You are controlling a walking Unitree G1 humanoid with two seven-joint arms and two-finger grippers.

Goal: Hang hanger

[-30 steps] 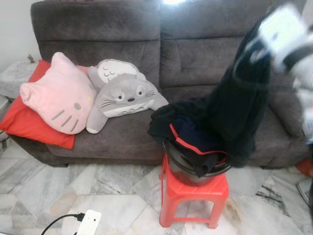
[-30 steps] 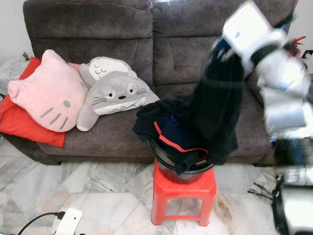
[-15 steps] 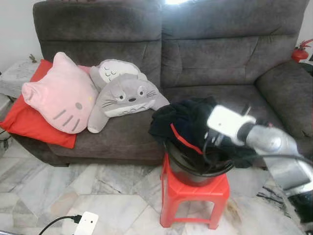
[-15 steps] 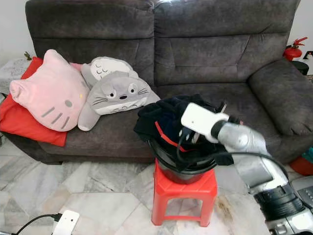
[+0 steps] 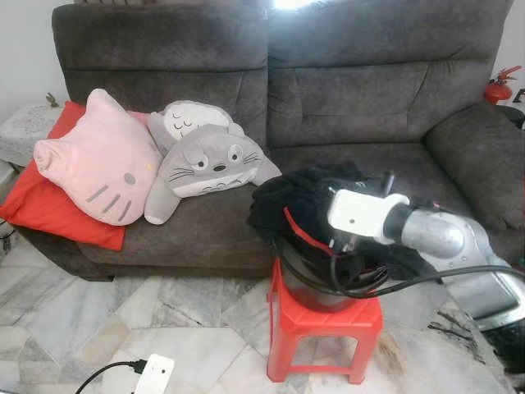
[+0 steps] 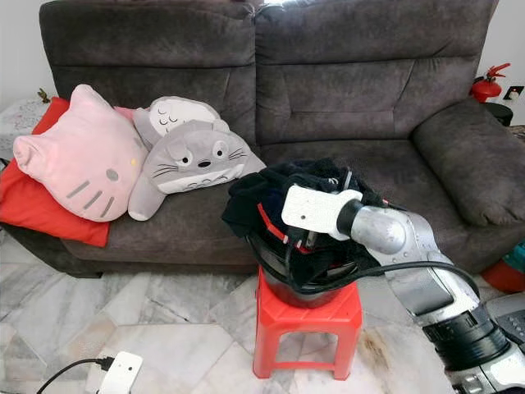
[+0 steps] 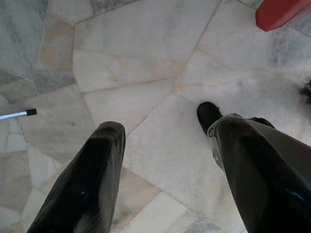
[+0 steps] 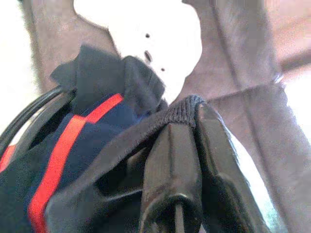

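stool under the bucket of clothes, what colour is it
Red plastic stool, clearest in the right eye view.

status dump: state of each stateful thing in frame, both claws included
right claw: shut on dark clothes, down at the bucket
left claw: open, hanging over the floor
dark clothes: heaped, spilling over the rim
bucket: upright on the stool
red stool: upright on the floor

Dark clothes (image 5: 308,197) heaped over black bucket (image 5: 316,287)
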